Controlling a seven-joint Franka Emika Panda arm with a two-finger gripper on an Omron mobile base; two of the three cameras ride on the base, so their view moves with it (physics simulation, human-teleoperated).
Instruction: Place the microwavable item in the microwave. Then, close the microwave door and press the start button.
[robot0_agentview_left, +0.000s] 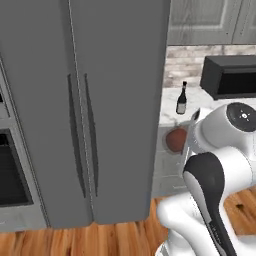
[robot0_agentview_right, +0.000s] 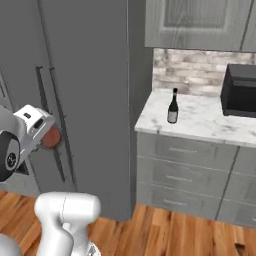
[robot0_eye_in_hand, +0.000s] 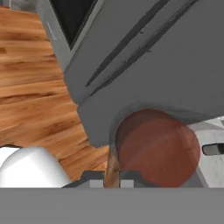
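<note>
Hand view, tumbler (robot0_eye_in_hand: 153, 146) held, round end facing camera

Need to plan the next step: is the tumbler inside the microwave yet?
Out. The tumbler sits at the gripper, held up in front of the fridge; the microwave stands apart.

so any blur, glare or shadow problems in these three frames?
Left base view: soft overall, arm crops the tumbler. Right base view: even light, wine bottle casts little shadow. Hand view: tumbler is a close, soft-edged blob; no glare.
</note>
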